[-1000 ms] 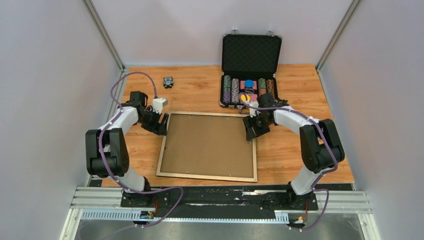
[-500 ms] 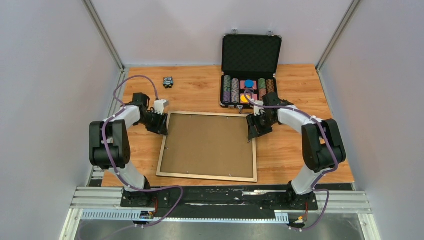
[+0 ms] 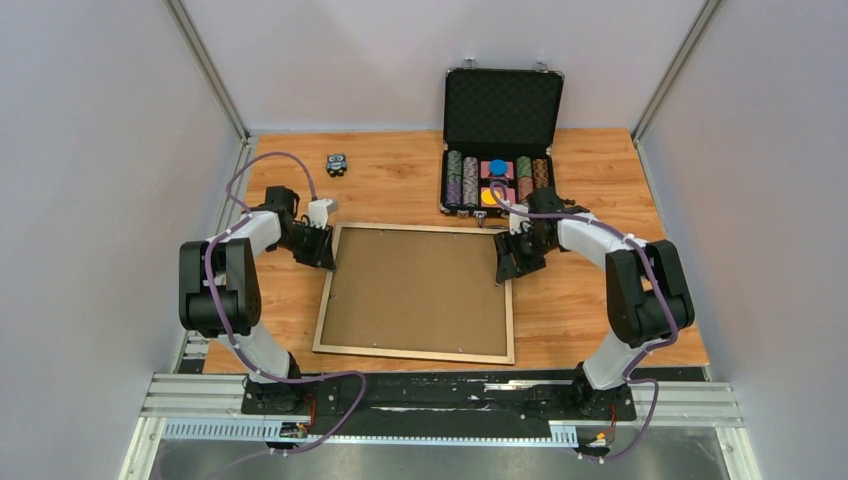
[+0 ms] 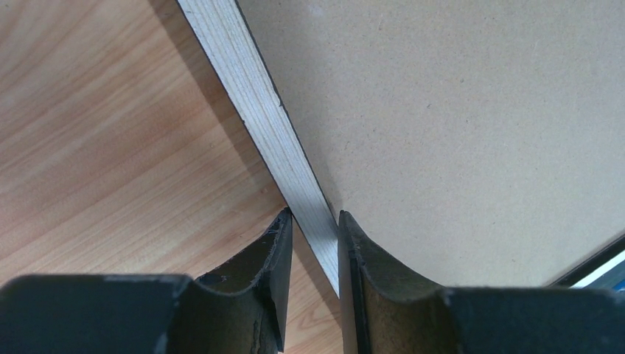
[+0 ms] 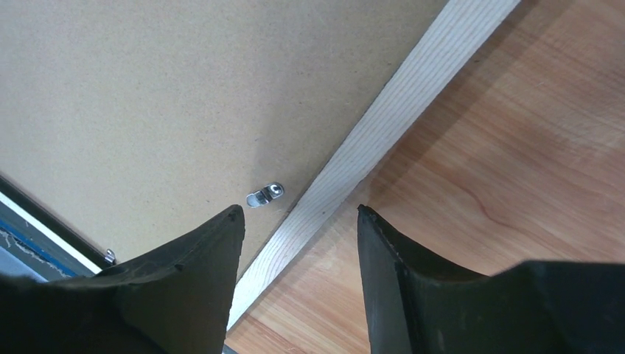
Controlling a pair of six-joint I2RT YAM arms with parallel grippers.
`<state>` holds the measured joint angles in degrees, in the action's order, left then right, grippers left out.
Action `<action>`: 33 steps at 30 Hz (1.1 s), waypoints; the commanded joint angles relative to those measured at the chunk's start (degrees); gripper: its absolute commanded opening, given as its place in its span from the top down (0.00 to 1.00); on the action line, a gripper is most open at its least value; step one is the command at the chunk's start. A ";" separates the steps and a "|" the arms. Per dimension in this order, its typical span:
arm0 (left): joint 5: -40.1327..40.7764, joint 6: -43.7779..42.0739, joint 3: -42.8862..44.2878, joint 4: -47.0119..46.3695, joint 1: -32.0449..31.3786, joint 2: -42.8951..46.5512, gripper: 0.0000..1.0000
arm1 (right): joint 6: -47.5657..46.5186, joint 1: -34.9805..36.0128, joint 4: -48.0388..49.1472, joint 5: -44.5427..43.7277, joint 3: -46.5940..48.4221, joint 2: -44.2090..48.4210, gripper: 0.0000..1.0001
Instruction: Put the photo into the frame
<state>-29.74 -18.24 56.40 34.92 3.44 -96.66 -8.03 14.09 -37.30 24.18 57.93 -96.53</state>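
We see the frame point(image 3: 415, 354) lying flat, back upward, on the wooden table point(image 3: 390, 185), with the brown hardboard backing point(image 3: 420, 290) filling it. Our left gripper point(image 4: 313, 217) pinches the frame's left rail between both fingers. Our right gripper point(image 5: 298, 214) stands open astride the right rail, beside a small metal clip point(image 5: 265, 195).

The frame point(image 3: 414, 353) lies on the table point(image 3: 400, 180), case point(image 3: 503, 105) behind.

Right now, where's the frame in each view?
Top external: frame lies flat mid-table.
Left wrist: its pale rail runs diagonally, top left to bottom centre.
Right wrist: the rail runs diagonally, top right to bottom left.
Shared landmark: brown backing board inside the frame.
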 commanded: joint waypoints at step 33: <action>0.93 0.06 0.33 -2.41 -0.27 -1.27 0.71 | 3.33 4.93 3.33 -4.66 1.65 -3.33 0.47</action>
<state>-29.50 -17.04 56.40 34.89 3.46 -96.66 -5.80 17.58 -37.17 20.18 58.57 -98.10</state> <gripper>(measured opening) 0.309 0.535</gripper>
